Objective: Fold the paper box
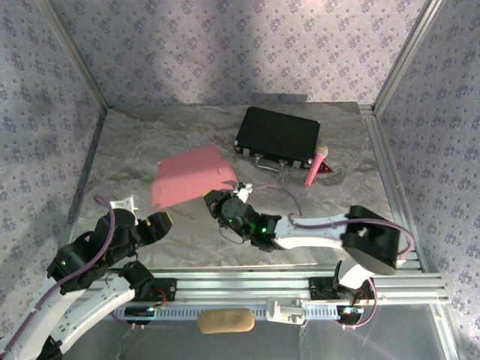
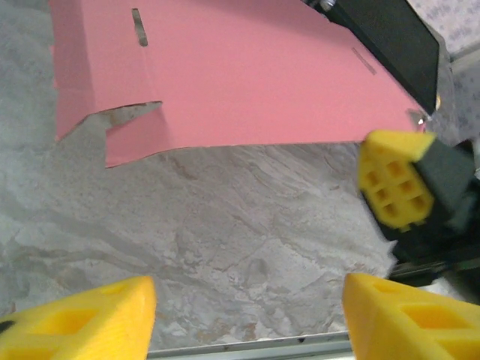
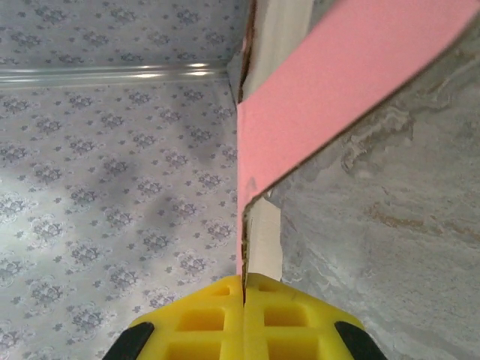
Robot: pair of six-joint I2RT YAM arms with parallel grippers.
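The paper box (image 1: 191,176) is a salmon-pink flat card sheet with flaps, left of the table's centre, its right side lifted off the marble top. My right gripper (image 1: 226,198) is shut on its lower right edge. In the right wrist view the yellow fingertips (image 3: 217,322) pinch the thin edge of the paper box (image 3: 337,82), whose paler inside shows. My left gripper (image 1: 144,214) is open just below the sheet's left corner, with nothing between its fingers. In the left wrist view the paper box (image 2: 225,75) lies ahead of the left gripper (image 2: 247,322), apart from it.
A black hard case (image 1: 279,136) sits at the back right, with a pink stick microphone (image 1: 316,165) beside it. Patterned walls enclose the table on three sides. An aluminium rail (image 1: 300,285) runs along the near edge, with a tan pad (image 1: 223,321) below it.
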